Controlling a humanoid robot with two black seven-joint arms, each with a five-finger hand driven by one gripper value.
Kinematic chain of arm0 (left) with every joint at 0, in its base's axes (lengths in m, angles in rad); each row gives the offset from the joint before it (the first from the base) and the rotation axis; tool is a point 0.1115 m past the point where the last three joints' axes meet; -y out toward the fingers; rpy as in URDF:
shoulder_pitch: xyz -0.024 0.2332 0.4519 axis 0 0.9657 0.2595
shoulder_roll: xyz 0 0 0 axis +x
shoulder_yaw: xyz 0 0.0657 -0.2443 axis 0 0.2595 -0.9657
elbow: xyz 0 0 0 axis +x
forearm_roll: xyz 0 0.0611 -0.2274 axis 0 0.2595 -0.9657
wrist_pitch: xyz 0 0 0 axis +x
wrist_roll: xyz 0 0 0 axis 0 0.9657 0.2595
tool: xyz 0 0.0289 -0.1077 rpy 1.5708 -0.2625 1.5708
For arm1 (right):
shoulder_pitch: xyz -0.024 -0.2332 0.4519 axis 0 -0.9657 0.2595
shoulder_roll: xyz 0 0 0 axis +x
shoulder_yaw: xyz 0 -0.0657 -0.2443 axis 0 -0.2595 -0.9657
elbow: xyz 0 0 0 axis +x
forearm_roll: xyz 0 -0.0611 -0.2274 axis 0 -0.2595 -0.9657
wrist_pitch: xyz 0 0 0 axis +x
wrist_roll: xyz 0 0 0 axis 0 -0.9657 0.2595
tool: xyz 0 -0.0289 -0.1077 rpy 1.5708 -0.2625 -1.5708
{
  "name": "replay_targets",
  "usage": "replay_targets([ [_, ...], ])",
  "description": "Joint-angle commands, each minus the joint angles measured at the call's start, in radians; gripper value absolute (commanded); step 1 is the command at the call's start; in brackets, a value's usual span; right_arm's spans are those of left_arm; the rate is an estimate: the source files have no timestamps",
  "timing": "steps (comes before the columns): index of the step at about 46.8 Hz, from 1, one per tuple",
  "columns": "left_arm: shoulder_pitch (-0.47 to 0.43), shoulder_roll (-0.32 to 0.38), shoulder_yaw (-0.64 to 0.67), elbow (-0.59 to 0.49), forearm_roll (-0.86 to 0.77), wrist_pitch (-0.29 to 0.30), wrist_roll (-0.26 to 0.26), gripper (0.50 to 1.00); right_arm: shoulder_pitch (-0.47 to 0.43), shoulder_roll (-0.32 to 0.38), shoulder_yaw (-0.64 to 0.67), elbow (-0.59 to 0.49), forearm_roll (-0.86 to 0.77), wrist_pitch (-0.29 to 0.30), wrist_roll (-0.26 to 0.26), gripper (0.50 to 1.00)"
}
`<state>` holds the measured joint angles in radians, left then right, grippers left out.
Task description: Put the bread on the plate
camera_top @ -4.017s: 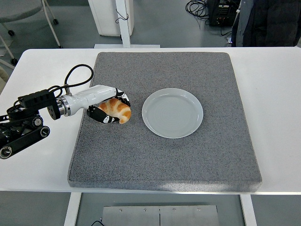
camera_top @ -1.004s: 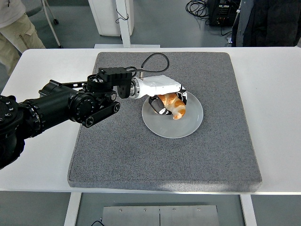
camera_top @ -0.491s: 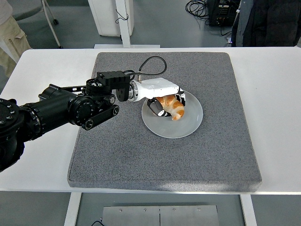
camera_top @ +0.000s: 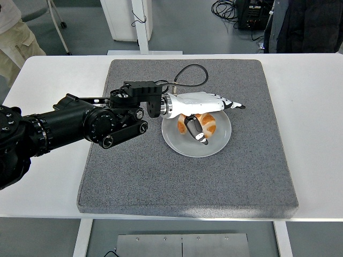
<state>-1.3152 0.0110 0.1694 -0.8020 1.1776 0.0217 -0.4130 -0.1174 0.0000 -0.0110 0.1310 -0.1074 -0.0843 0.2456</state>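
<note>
The worktop (camera_top: 316, 134) is white. A big grey mat (camera_top: 187, 171) lies on it and covers most of the middle. A round grey plate (camera_top: 214, 143) sits on the mat, a bit to the right of the middle. The bread (camera_top: 206, 122) lies on the plate, in its far half. It is golden brown.

The black left arm (camera_top: 69, 126) comes in from the left and reaches over the mat. Its white robot hand (camera_top: 206, 104) is over the plate, just above the bread. The fingers (camera_top: 231, 104) are stretched out flat to the right, and the thumb (camera_top: 194, 129) hangs down in front of the bread. The robot hand has let go and grips nothing.

Past the worktop is a grey floor (camera_top: 187, 27). A white post (camera_top: 141, 25) stands there. Black cables (camera_top: 225, 8) lie at the far right. A person's leg (camera_top: 19, 38) shows at the far left.
</note>
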Motion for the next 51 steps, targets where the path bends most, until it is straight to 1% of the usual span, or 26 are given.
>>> replay_targets([
  [1, -0.033, 0.035, 0.001, -0.051, -0.035, -0.011, 0.019, 0.989, -0.001, 0.0, 0.0, -0.001, 0.0, 0.0, 0.0, 1.0],
  [6, -0.061, 0.081, -0.001, -0.074, -0.061, -0.023, 0.023, 0.989, -0.001, 0.0, 0.0, 0.001, 0.0, 0.0, 0.0, 1.0],
  [10, -0.088, 0.125, -0.017, -0.112, -0.091, -0.037, 0.026, 0.989, -0.001, 0.0, 0.0, -0.001, 0.0, 0.0, 0.0, 1.0],
  [13, -0.102, 0.148, -0.039, -0.118, -0.145, -0.066, 0.031, 0.989, -0.001, 0.0, 0.0, -0.001, 0.0, 0.0, 0.0, 1.0],
  [17, -0.116, 0.178, -0.082, -0.12, -0.248, -0.117, 0.057, 0.989, -0.001, 0.0, -0.001, 0.001, 0.0, 0.0, 0.0, 1.0],
  [20, -0.121, 0.201, -0.11, -0.12, -0.317, -0.132, 0.065, 0.989, -0.001, 0.0, 0.0, -0.001, 0.0, 0.0, 0.0, 1.0],
  [26, -0.122, 0.245, -0.16, -0.12, -0.384, -0.134, 0.066, 0.989, -0.001, 0.0, 0.0, 0.001, 0.0, 0.0, 0.0, 1.0],
  [33, -0.122, 0.296, -0.252, -0.12, -0.473, -0.155, 0.074, 0.99, -0.001, 0.0, 0.0, -0.001, 0.0, 0.0, 0.0, 1.0],
  [37, -0.13, 0.329, -0.269, -0.12, -0.539, -0.163, 0.098, 0.99, -0.001, 0.0, 0.0, 0.001, 0.0, 0.0, 0.0, 1.0],
  [41, -0.141, 0.345, -0.271, -0.118, -0.613, -0.161, 0.131, 0.99, -0.001, 0.0, 0.0, -0.001, 0.0, 0.0, 0.0, 1.0],
  [48, -0.13, 0.376, -0.298, -0.109, -0.763, -0.163, 0.146, 0.99, -0.001, 0.0, 0.0, 0.001, 0.0, 0.0, 0.0, 1.0],
  [51, -0.122, 0.377, -0.306, -0.106, -0.84, -0.163, 0.174, 0.99, -0.001, 0.0, 0.0, -0.001, 0.0, 0.0, 0.0, 1.0],
])
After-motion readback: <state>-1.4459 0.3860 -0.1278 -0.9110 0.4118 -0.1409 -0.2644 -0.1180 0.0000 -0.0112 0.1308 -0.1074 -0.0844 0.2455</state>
